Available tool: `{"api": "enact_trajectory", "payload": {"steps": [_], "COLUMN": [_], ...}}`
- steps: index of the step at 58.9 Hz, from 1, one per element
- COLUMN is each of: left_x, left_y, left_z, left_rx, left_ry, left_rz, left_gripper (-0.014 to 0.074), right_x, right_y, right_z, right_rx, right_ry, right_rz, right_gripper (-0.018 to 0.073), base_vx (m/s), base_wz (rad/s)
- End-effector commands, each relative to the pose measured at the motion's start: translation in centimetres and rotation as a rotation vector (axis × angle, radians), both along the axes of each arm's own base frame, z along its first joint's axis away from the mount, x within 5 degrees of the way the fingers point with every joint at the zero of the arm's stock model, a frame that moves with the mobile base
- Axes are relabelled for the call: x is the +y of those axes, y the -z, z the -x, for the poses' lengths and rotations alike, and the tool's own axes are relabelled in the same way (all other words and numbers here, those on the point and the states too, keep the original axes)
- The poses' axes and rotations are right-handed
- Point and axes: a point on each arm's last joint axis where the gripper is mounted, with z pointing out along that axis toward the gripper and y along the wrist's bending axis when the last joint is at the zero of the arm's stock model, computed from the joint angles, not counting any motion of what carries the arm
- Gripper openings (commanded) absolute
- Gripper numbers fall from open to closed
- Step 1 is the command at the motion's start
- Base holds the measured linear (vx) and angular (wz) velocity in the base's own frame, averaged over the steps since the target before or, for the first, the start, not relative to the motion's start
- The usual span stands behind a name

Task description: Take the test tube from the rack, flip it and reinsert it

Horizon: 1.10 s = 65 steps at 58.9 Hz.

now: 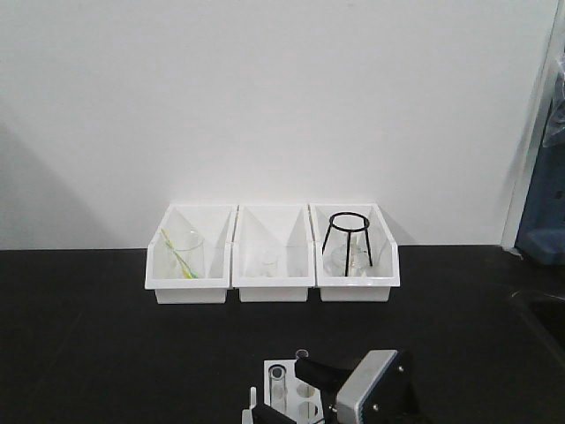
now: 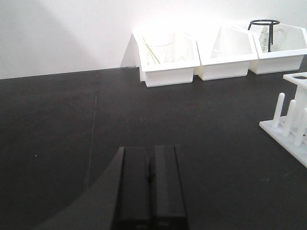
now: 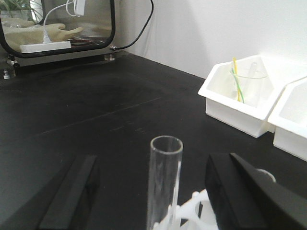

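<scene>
Front view: the right arm (image 1: 375, 389) reaches low over the rack (image 1: 291, 399), where a test tube (image 1: 278, 387) stands upright. The three bins (image 1: 274, 287) hold a beaker (image 1: 184, 256), a small glass (image 1: 267, 262) and a tripod (image 1: 347, 234).

Left wrist: the left claw (image 2: 151, 191), pressed together, hangs over the desk (image 2: 48, 143).

Right wrist: the right claw (image 3: 153, 165), spread apart, straddles the tube.
</scene>
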Motion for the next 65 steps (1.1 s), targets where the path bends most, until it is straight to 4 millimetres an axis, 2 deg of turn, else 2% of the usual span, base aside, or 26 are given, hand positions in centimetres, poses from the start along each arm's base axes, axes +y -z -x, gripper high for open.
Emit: {"api": "enact_trajectory", "payload": {"steps": [1,16,22,29,42,49,57,61,65], "left_x": [-0.1,-0.1,-0.1,-0.1,-0.1,-0.1,-0.1,-0.1,-0.1], "left_y": [-0.9,-0.9,-0.9,-0.9,-0.9,-0.9,-0.9,-0.9,-0.9], "left_z": [0.0,0.0,0.0,0.0,0.0,0.0,0.0,0.0,0.0], "left_rx": [-0.091,-0.091,-0.091,-0.091,-0.091,-0.091,-0.091,-0.091,-0.091], "left_ry": [0.014,0.014,0.014,0.014,0.014,0.014,0.014,0.014,0.014], "left_rz": [0.022,0.022,0.022,0.022,0.022,0.022,0.022,0.022,0.022], "left_gripper": [-0.0006,-0.0006,-0.0006,-0.0006,-0.0006,-0.0006,-0.0006,-0.0006,-0.0006], "right_x": [0.7,1.4,1.5,1.5,1.5,1.5,1.2,0.9,0.5], "right_y": [-2.2,-0.6,-0.3,-0.3,-0.3,-0.4,-2.1,-3.9,-6.5], "right_z": [-0.9,-2.2,-2.2,-2.2,-2.2,-2.2,-1.9,-1.5,-1.1], "right_rx": [-0.091,-0.059,-0.062,-0.063,-0.064,-0.065,-0.08,-0.109,-0.139], "right_ry": [-0.023,-0.027,-0.033,-0.035,-0.035,-0.035,-0.025,-0.013,0.002], "right_rz": [-0.104,-0.102,-0.115,-0.12,-0.119,-0.119,-0.135,-0.139,-0.159], "right_gripper": [0.0512,0.0505,0.0461,0.0327,-0.0019,-0.0016,-0.0015,-0.0015,-0.0015], "base_vx": [0.0,0.0,0.0,0.0,0.0,0.0,0.0,0.0,0.0], "base_wz": [0.0,0.0,0.0,0.0,0.0,0.0,0.0,0.0,0.0]}}
